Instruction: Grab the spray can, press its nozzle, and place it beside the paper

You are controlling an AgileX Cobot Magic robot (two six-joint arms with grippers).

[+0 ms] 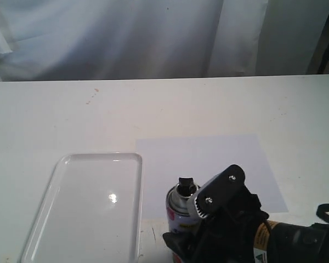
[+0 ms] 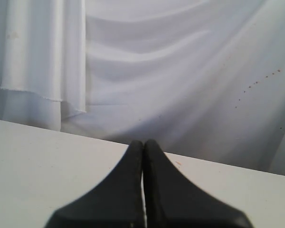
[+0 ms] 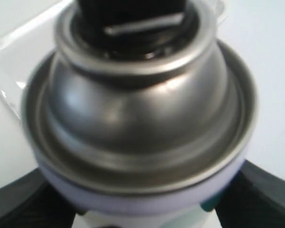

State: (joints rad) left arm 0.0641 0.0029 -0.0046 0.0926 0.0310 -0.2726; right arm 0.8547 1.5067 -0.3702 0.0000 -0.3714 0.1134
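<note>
The spray can [image 1: 178, 215] stands upright at the table's front edge, just in front of the white paper [image 1: 208, 170]. Its black nozzle [image 1: 185, 185] tops a silver dome. My right gripper [image 1: 189, 230] is shut on the spray can's body, one finger on each side. The right wrist view is filled by the can's silver dome [image 3: 137, 118] and nozzle [image 3: 133, 14], with dark fingers [image 3: 261, 190] on both sides. My left gripper [image 2: 143, 145] is shut on nothing, pointing over bare table at the curtain; it is out of the exterior view.
A clear plastic tray [image 1: 66, 164] lies left of the can and paper. A white curtain [image 1: 126, 38] hangs behind the table. The right arm's black body [image 1: 296, 241] fills the front right corner.
</note>
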